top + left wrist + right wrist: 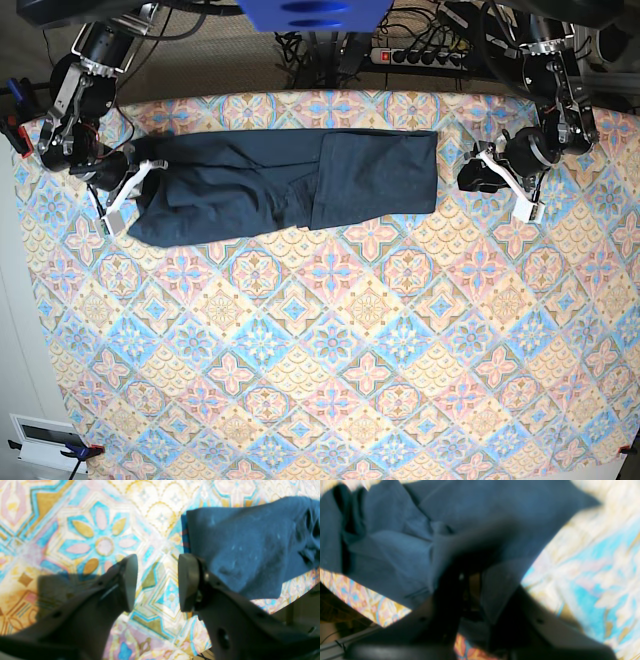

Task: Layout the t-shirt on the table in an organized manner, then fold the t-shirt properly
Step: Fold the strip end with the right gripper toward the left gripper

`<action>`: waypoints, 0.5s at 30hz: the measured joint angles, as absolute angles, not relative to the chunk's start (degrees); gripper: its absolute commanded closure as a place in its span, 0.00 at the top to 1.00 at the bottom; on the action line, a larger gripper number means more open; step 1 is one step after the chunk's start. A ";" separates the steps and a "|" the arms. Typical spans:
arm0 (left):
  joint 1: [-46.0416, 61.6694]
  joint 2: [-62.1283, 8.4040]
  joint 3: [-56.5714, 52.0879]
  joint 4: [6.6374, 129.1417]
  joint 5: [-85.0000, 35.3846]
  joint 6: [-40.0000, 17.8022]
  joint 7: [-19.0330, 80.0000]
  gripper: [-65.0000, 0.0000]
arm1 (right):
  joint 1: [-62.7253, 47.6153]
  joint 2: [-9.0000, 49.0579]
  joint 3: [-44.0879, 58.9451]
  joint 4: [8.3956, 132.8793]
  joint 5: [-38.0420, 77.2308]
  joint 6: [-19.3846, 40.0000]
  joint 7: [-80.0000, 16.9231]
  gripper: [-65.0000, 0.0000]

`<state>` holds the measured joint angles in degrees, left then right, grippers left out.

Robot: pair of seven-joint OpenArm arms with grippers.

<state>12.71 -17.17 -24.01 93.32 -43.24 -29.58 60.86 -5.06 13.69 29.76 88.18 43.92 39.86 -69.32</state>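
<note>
My right pincer (472, 580) is clamped on the shirt (290, 185) edge; left pincer (157, 582) apart, shirt just beside it over the desk (330, 380); I'd grab that edge, then pull outward evenly.

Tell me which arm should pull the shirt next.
Right, probably: the right pincer is shut on the shirt at its end. The left pincer stands open over bare table, beside the cloth.

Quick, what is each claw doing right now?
Left gripper: open, empty, beside the dark navy cloth t-shirt.
Right gripper: shut on the t-shirt's edge.
</note>
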 measured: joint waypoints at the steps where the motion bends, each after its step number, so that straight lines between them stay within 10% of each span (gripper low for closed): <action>1: 12.71 -16.82 -24.01 93.32 -43.22 -29.58 60.86 0.28 | -5.19 13.85 28.99 88.23 44.07 39.79 -69.28 0.00; 15: 12.53 -13.32 -17.69 93.27 -39.03 -29.32 59.92 0.13 | -5.26 14.20 14.20 97.93 43.44 39.70 -70.11 0.00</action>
<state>12.53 -13.32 -17.69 93.27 -39.03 -29.32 59.92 -5.26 14.20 14.20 97.93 43.44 39.70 -70.11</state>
